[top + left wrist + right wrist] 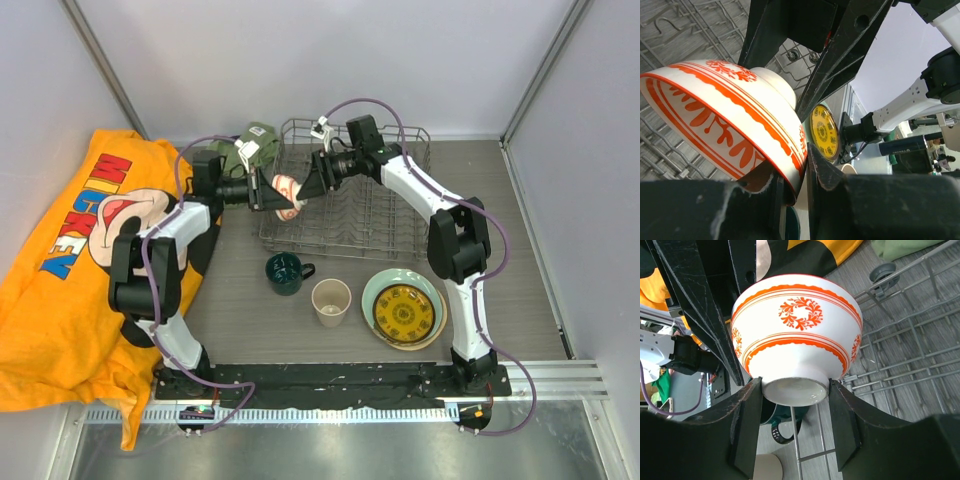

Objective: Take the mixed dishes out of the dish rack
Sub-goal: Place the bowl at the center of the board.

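Note:
Both grippers meet on the small red-orange bowl (289, 196) (725, 115) (797, 325), held on its side in the air over the left end of the dish rack (370, 225) (910, 355). My right gripper (306, 186) (796, 390) is shut on the bowl's white foot ring. From the left, my left gripper (272, 192) (802, 155) pinches the bowl's rim, one finger inside and one outside. On the table in front of the rack stand the dark teal mug (285, 272) (785, 422) and the beige cup (331, 301). The yellow plate (404, 313) (824, 131) lies on the pale green plate (381, 288).
An orange printed cloth (70, 260) covers the table's left side under the left arm. A folded green cloth (255, 140) lies to the left of the rack's back left corner. Booth walls close in the back and both sides.

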